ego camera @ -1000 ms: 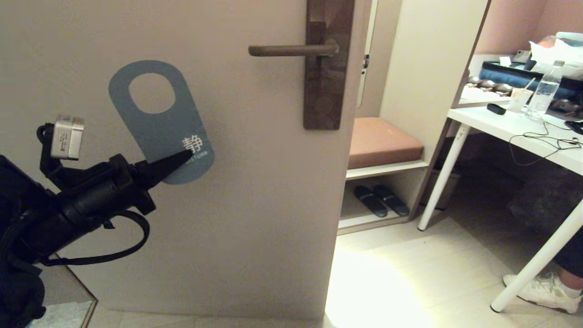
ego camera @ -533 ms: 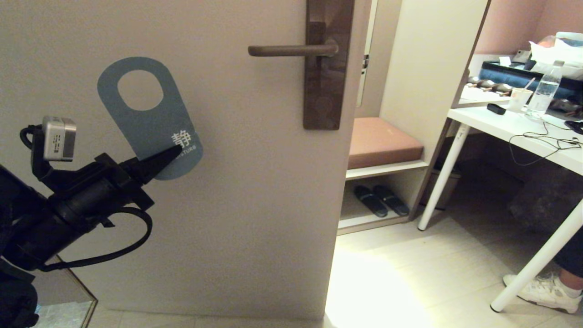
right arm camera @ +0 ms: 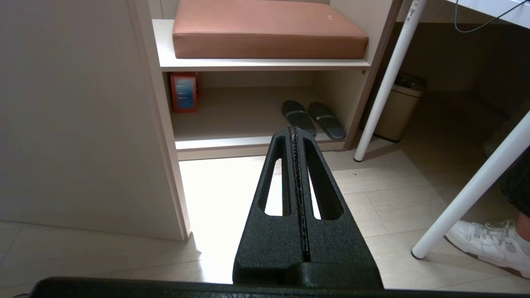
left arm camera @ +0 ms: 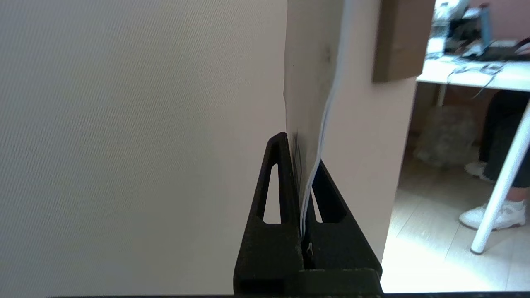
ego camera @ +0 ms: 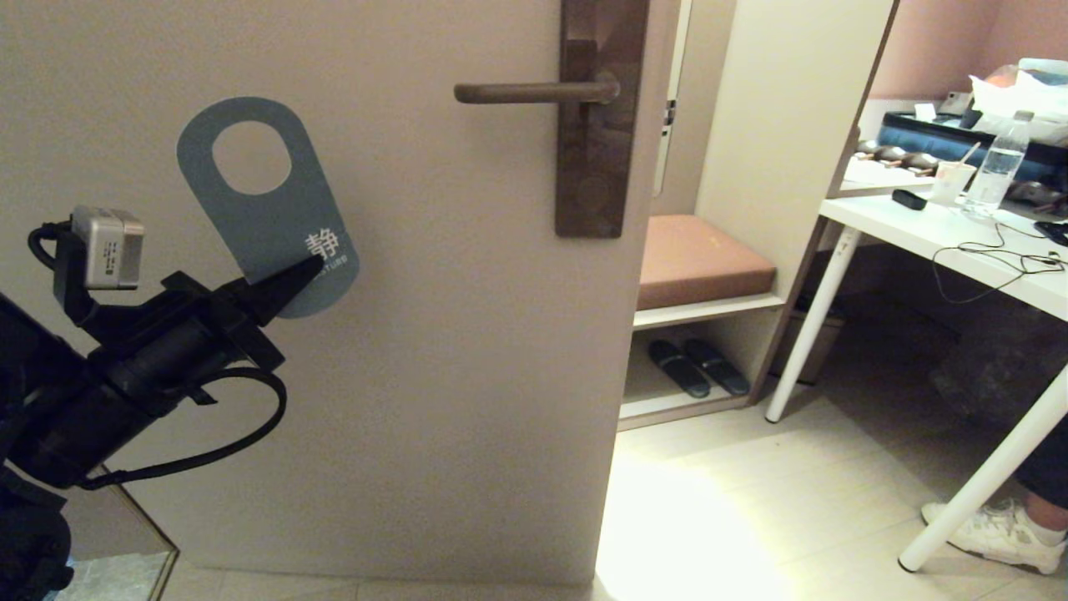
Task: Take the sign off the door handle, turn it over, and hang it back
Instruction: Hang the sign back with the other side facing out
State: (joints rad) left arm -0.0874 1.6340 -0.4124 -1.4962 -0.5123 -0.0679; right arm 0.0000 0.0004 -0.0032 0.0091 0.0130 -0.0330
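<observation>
Our left tool (ego camera: 310, 265) pinches the sign (ego camera: 265, 204) before the beige door (ego camera: 434, 351); rightward, a white surface (ego camera: 934, 229) carries a bottle (ego camera: 997, 171).

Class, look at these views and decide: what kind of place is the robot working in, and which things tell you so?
Probably a hotel guest room entrance. The left end effector holds a blue-grey door-hanger sign with an oval hole before a pale door with a dark bronze lever handle; beside it, black slippers lie under a cushioned bench.
</observation>
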